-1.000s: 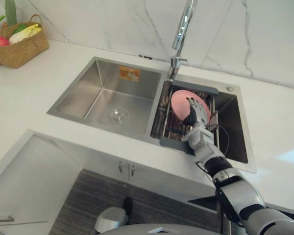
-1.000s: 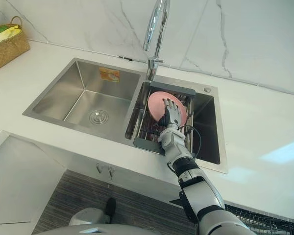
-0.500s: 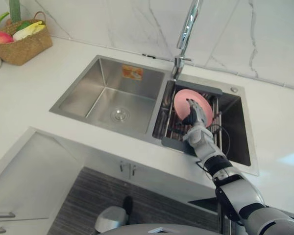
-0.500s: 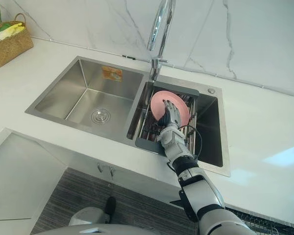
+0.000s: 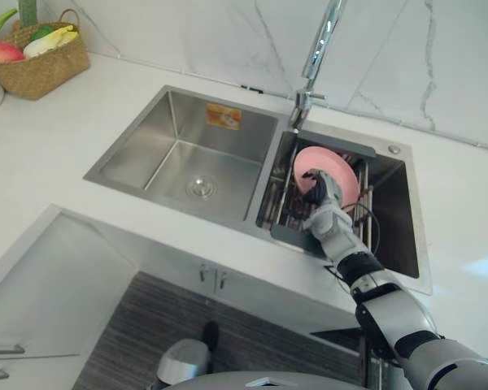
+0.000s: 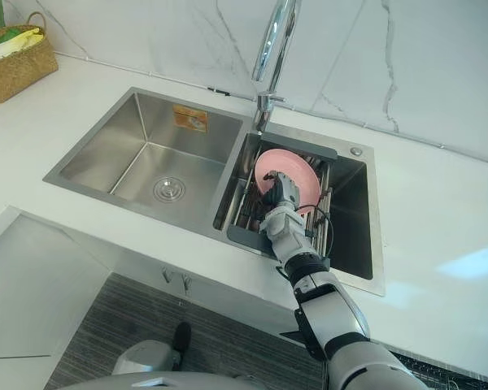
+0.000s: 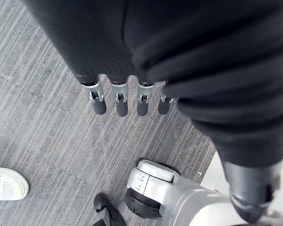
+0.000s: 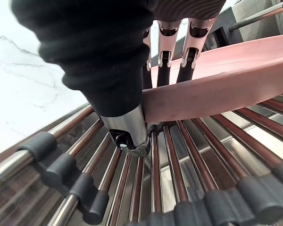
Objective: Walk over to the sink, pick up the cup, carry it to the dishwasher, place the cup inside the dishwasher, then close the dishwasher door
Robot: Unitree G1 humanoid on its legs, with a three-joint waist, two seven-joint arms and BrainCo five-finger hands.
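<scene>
A round pink dish (image 5: 344, 166) lies slightly tilted in the wire rack (image 5: 286, 235) in the sink's right basin. My right hand (image 5: 324, 208) reaches in from the counter's front edge and meets the dish at its near lower rim. In the right wrist view the fingers (image 8: 165, 52) curl over the pink rim (image 8: 226, 80) to its far side, while the thumb (image 8: 126, 128) presses the near side. My left hand (image 7: 127, 99) hangs over the grey floor with straight fingers and holds nothing.
A tall chrome faucet (image 5: 320, 50) rises behind the rack. The left basin (image 5: 197, 161) holds nothing but its drain. A wicker basket (image 5: 42, 58) of produce sits at the counter's far left. A person's white shoe (image 7: 4, 183) is on the floor.
The right hand's fingers, straight against the dish's face before, have curled over its rim. The whole picture has shifted a little as the camera moved.
</scene>
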